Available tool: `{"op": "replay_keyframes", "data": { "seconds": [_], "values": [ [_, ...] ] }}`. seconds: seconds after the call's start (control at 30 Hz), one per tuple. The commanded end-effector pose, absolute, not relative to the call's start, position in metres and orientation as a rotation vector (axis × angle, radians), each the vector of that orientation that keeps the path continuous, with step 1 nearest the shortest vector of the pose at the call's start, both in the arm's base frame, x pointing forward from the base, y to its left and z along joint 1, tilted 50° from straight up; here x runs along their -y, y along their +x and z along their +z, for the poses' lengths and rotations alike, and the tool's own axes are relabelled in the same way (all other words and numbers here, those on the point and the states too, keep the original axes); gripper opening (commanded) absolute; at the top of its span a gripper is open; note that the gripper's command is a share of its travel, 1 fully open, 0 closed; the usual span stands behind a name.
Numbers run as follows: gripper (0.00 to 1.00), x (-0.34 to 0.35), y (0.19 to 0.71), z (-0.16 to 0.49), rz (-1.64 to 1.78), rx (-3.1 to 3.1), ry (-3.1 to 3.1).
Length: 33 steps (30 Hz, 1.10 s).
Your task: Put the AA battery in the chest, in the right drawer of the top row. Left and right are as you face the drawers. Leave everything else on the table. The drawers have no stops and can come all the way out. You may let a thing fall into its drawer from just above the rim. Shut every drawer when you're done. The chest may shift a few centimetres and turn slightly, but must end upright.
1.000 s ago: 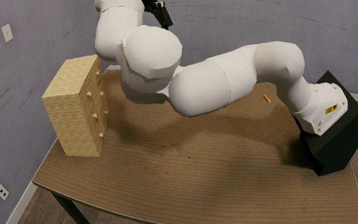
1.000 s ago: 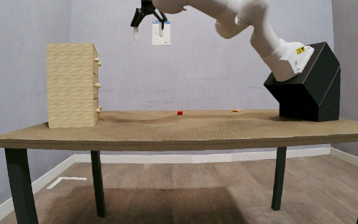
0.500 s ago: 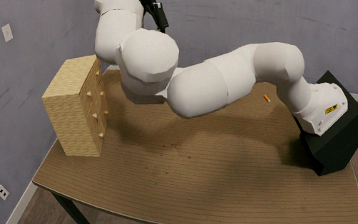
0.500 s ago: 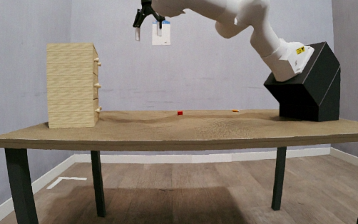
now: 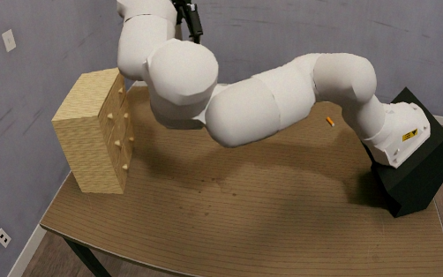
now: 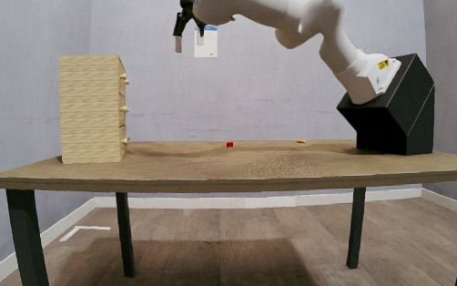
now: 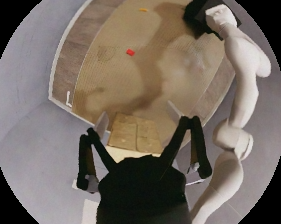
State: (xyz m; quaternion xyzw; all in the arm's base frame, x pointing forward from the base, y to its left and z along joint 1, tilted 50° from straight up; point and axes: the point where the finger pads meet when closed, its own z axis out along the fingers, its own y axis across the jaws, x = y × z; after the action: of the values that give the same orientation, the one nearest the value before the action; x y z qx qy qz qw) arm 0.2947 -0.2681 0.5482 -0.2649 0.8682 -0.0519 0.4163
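Six small knobs are showing on the front of the wooden chest [image 6: 91, 109], which is standing upright near the left end of the table [image 6: 229, 175] with all its drawers shut. Just right of the chest and well above its top, the gripper [image 6: 187, 42] is hanging with its fingers spread wide and gripping nothing. Farther right, a small red block [image 6: 229, 144] is lying on the table top, roughly mid-table. Beyond it, the AA battery [image 5: 330, 122], orange with a pale tip, is lying flat on the table near the arm's black pedestal [image 6: 422, 118], so it is sitting well apart from the gripper, far to its right and far below it. In the wrist view the battery [image 7: 145, 10] is appearing as a tiny speck beyond the red block [image 7: 130, 51].
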Motion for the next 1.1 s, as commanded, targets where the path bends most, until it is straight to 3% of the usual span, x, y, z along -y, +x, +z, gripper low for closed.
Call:
{"op": "replay_keyframes", "data": {
  "seconds": [0.0, 1.07],
  "values": [
    [1.0, 0.266, 0.2966, 0.5493, -0.071, -2.207, -0.555],
    [1.0, 0.267, 0.2972, 0.5488, 0.055, -2.257, -0.287]
  ]
}}
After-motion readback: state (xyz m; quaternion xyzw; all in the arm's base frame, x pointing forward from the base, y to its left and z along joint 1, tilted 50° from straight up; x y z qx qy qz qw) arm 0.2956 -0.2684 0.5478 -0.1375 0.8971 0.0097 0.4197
